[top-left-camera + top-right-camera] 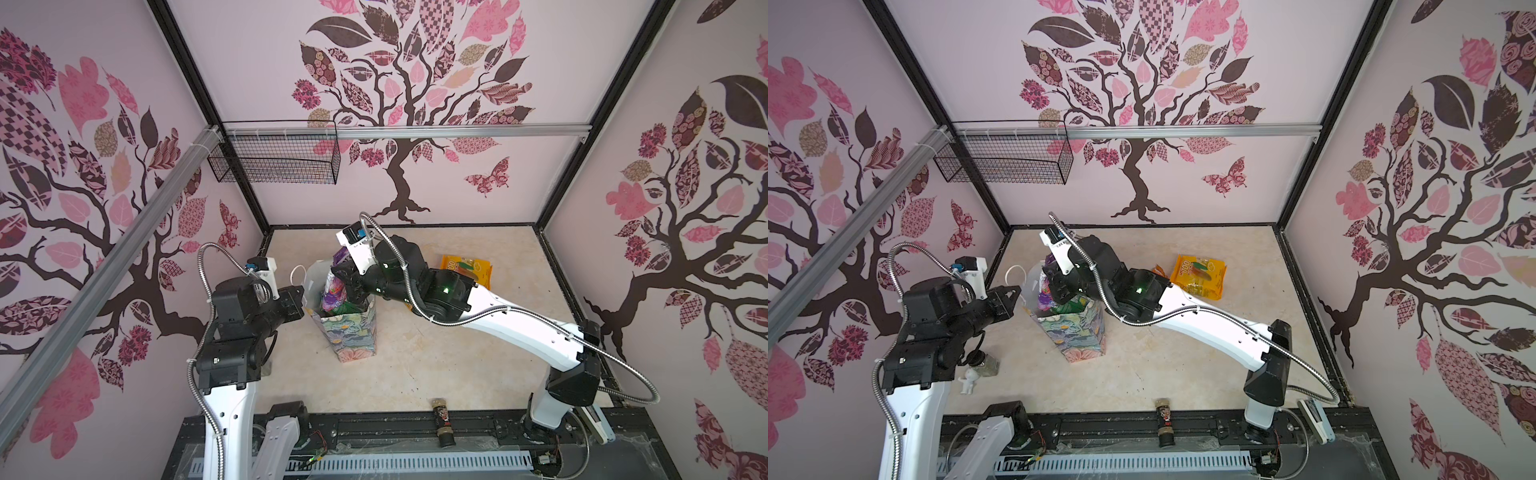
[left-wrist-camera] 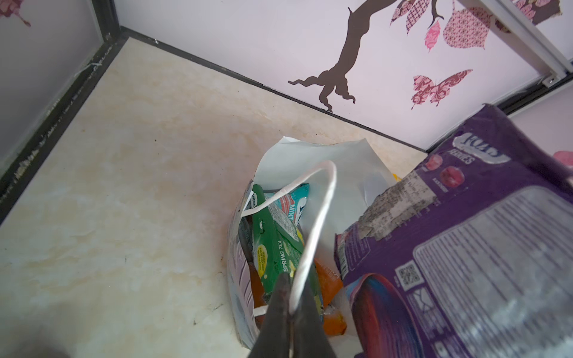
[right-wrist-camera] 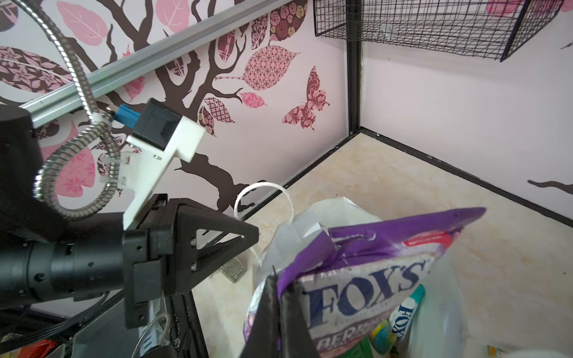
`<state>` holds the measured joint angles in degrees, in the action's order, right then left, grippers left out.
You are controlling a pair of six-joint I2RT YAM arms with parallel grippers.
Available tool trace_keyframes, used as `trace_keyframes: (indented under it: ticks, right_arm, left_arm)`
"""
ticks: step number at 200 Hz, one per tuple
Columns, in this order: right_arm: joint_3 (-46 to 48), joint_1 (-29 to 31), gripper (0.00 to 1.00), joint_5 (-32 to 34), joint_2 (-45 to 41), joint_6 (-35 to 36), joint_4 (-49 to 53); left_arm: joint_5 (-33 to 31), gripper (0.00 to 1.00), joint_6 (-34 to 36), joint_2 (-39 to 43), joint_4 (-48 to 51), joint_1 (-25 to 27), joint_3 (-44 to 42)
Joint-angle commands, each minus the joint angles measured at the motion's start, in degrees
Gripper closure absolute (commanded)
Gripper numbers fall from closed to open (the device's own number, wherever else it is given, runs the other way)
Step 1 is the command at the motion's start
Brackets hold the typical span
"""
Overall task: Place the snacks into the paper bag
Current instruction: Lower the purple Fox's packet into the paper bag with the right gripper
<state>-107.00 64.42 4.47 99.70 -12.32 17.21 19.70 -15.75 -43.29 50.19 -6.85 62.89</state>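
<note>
The paper bag (image 1: 353,332) (image 1: 1077,336) stands upright on the left part of the table, floral outside and white inside (image 2: 341,173). My left gripper (image 1: 300,296) (image 2: 293,288) is shut on the bag's white cord handle (image 2: 322,217) at its left rim. My right gripper (image 1: 348,284) (image 3: 281,283) is shut on a purple FOX'S packet (image 3: 372,279) (image 2: 465,248) (image 1: 334,291), which stands half inside the bag's mouth. Inside lie a green packet (image 2: 276,245), a teal packet (image 2: 294,201) and an orange one (image 2: 328,279). A yellow-orange packet (image 1: 467,270) (image 1: 1200,276) lies flat on the table at the back right.
A small dark bottle (image 1: 442,419) (image 1: 1165,422) lies at the table's front edge. A black wire basket (image 1: 274,158) hangs on the back wall, upper left. A white figurine (image 1: 969,380) and a small jar (image 1: 988,365) stand under my left arm.
</note>
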Motion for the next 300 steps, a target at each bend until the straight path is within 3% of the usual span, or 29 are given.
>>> trace_keyframes:
  ticks: [1, 60, 100, 164, 208, 227, 300]
  right_arm:
    - [-3.24, -0.48, 1.0, 4.03, 0.81, 2.54, -0.2]
    - [-1.86, -2.32, 1.0, 4.69, 0.62, 4.92, 1.99]
    - [1.08, -2.36, 1.0, 10.9, -1.17, 7.65, 1.62]
    - [4.1, -2.38, 1.0, 15.33, -2.14, 11.26, 0.11]
    - [5.4, -2.38, 1.0, 15.6, -3.14, 12.36, -0.59]
    - [7.86, -2.37, 0.94, 15.68, -4.94, 12.32, -3.32]
    - [8.99, -2.32, 0.87, 13.02, -6.01, 11.42, -5.04]
  left_arm:
    - [-0.02, 1.0, 1.08, 0.08, -1.06, -0.23, -0.62]
    - [-0.19, 1.0, 1.07, 0.02, -0.98, -0.25, -0.54]
    - [-0.02, 1.0, 0.73, 0.05, -0.89, -0.27, -0.36]
    - [0.86, 1.0, 0.21, -0.12, -1.66, -0.27, -0.49]
    - [0.95, 1.0, 0.21, 0.09, -1.5, -0.27, -0.51]
    - [1.03, 1.0, 0.06, 0.15, -1.83, -0.26, -0.58]
    - [1.6, 1.0, -0.14, -0.3, -2.16, -0.2, -0.81]
